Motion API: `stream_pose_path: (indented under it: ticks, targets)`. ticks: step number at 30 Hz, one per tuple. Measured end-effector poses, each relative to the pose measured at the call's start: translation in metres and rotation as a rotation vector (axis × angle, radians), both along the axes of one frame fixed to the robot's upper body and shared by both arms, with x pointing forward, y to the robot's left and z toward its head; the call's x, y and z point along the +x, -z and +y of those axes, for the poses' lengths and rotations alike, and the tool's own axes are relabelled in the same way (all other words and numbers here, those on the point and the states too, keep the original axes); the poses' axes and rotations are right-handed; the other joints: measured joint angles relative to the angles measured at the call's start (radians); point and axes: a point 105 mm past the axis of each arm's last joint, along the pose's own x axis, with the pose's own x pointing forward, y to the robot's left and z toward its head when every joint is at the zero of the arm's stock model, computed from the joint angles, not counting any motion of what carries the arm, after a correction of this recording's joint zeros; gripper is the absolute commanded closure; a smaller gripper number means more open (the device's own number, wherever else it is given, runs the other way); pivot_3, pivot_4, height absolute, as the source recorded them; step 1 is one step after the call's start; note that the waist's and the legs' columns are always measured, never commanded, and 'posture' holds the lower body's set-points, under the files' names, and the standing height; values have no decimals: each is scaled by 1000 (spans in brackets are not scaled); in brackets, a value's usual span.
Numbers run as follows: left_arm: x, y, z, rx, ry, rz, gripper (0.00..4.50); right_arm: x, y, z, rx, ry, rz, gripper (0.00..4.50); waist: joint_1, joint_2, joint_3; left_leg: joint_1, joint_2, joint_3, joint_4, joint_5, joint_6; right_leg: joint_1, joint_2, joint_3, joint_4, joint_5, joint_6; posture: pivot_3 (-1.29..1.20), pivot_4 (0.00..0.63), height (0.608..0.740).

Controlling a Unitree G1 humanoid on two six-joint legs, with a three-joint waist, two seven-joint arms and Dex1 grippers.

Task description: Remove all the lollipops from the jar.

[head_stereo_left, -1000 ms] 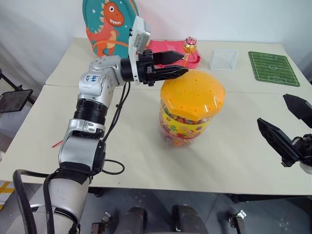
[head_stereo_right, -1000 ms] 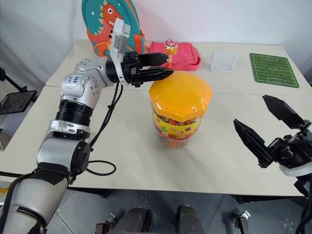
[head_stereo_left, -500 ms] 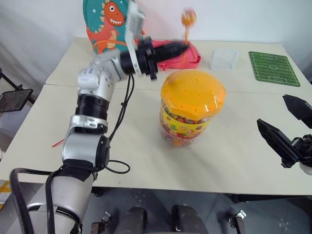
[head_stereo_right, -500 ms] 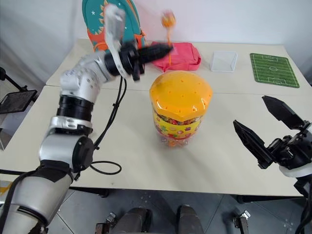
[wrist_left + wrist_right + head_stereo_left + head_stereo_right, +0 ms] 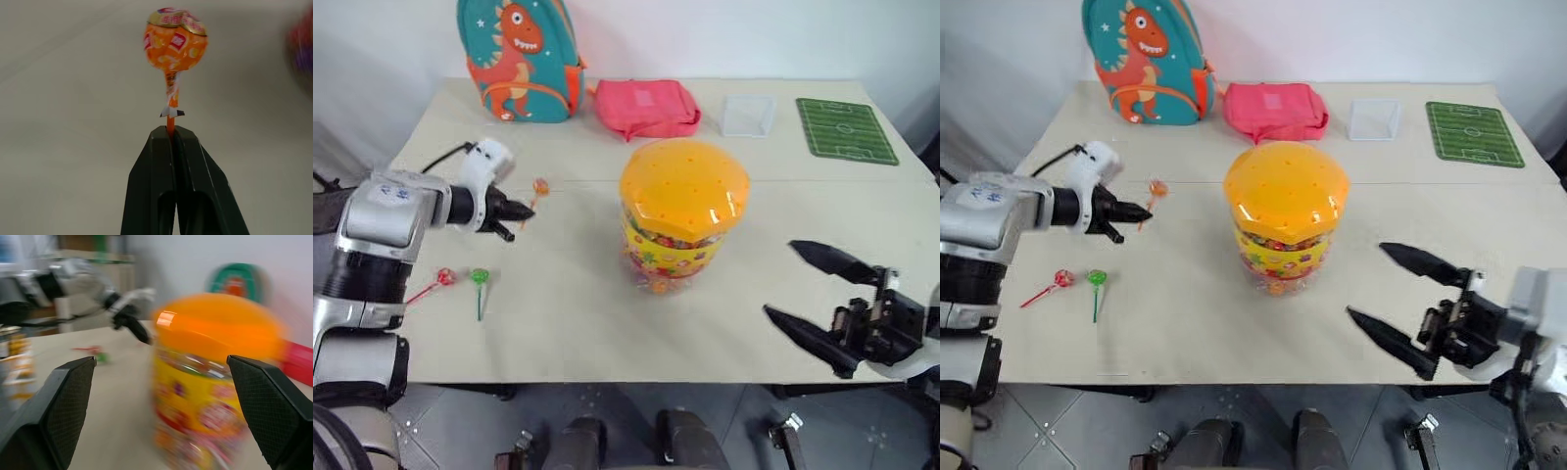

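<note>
While the orange lollipop (image 5: pixel 175 38) is pinched by its stick in the left gripper (image 5: pixel 171 132) and the right gripper (image 5: pixel 813 294) is spread, it is judged ready to be laid beside the red lollipop (image 5: pixel 445 277) and green lollipop (image 5: pixel 481 277).

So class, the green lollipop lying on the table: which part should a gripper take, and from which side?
Probably the stick, from above. The green lollipop lies flat on the table with its thin stick running toward the robot, and the red lollipop sits close beside its head, so pinching across the stick lower down avoids crowding.
</note>
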Motion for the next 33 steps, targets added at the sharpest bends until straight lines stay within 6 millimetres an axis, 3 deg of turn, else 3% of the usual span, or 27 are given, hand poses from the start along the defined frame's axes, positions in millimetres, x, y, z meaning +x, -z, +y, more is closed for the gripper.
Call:
stream_pose_path:
  ticks: [3,8,15,18,24,29,33]
  targets:
    - [-18,0,13,49,-39,9,4474,-7,11,13,-100,-139,12,0,8,0,-1,1,0,1,2,-2,1,2,0,0,0,0,0,0,150,740]
    - [-45,38,15,61,-84,158,4474,-8,27,14,-173,-216,26,0,8,0,0,1,0,1,3,-3,1,2,0,1,0,0,0,0,150,740]
    - [-69,77,30,57,-165,264,4474,-8,31,12,-180,-212,24,0,4,0,-1,4,1,4,0,-3,1,2,1,2,-1,0,0,0,150,740]
    - [-66,74,30,83,-166,218,3825,-8,31,12,-182,-211,23,0,9,0,-1,4,1,4,1,-3,1,3,0,2,-2,0,0,0,150,740]
    - [-62,66,32,51,-131,169,1993,-7,34,10,-185,-205,39,0,6,0,-1,5,1,5,0,-3,1,2,0,2,-2,0,0,0,150,740]
    - [-65,39,45,-28,-36,106,461,-3,35,2,-184,-180,56,0,2,0,-1,6,1,6,-2,-3,0,2,0,2,-2,0,-1,0,150,740]
    - [-79,7,44,-192,185,-48,461,4,33,-12,-186,-137,61,0,4,0,-1,6,2,6,-3,-3,0,2,-1,2,-4,-1,-1,0,150,740]
